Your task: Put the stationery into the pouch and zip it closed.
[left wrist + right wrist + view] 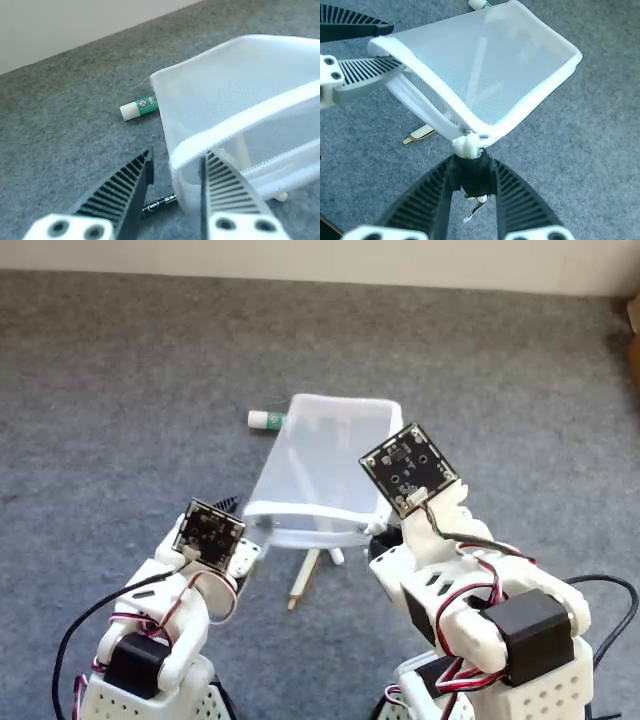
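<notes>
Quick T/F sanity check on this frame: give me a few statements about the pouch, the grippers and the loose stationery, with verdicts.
1. The green-and-white stick lies outside the pouch. True.
2. The pouch is zipped shut. False: its mouth gapes open, with the two rims apart.
3. The right gripper is open and clear of the pouch. False: it is shut on the pouch's zip end.
4. A black pen lies on the floor by the left gripper. True.
5. Everything sits on bare wood. False: the surface is grey carpet.
</notes>
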`<state>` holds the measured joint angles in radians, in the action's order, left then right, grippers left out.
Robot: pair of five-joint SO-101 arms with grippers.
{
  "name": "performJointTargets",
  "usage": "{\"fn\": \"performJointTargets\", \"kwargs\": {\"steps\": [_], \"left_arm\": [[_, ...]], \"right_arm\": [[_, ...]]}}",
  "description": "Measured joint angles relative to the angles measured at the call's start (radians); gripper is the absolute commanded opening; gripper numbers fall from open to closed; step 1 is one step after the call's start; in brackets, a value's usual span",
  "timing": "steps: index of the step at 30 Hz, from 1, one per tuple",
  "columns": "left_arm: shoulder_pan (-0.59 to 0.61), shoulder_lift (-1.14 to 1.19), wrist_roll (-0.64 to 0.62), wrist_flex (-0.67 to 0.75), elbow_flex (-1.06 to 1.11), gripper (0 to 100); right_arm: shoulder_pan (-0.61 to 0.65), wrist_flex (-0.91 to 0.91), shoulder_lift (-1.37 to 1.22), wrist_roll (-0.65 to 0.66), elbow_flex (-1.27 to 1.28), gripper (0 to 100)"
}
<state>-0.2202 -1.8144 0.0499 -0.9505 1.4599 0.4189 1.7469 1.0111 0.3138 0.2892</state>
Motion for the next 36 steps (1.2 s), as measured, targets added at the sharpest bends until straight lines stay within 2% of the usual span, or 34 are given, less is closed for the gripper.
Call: {"fn": "performJointTargets", "kwargs": {"steps": [5, 10, 14, 16, 19, 23, 27, 33, 36], "left_arm": [[0.005, 0.003, 0.0, 0.072, 0.061, 11], [0.011, 0.003, 0.0, 0.083, 0.063, 10], [0.009, 0.003, 0.0, 0.083, 0.063, 1], [-0.003, 0.003, -0.002, 0.083, 0.063, 1], [-0.028, -0.002, -0.003, 0.084, 0.061, 1], [-0.028, 0.002, 0.002, 0.086, 0.061, 1], [-0.026, 0.003, 0.009, 0.084, 0.06, 1], [-0.021, 0.003, 0.009, -0.021, -0.058, 1], [-0.025, 0.003, 0.009, -0.063, -0.103, 1]], "right_arm": [[0.0, 0.0, 0.0, 0.0, 0.0, 0.5], [0.0, 0.0, 0.0, 0.0, 0.0, 0.5], [0.0, 0.0, 0.0, 0.0, 0.0, 1.0], [0.002, 0.0, 0.0, 0.0, 0.0, 1.5], [0.003, 0.0, 0.0, -0.015, 0.0, 8.6], [0.003, 0.0, 0.0, -0.103, 0.0, 20.4], [0.003, 0.0, 0.008, -0.169, 0.0, 22.0], [-0.003, 0.0, 0.005, -0.193, 0.0, 22.0], [-0.069, 0.0, 0.006, -0.193, 0.0, 22.0]]}}
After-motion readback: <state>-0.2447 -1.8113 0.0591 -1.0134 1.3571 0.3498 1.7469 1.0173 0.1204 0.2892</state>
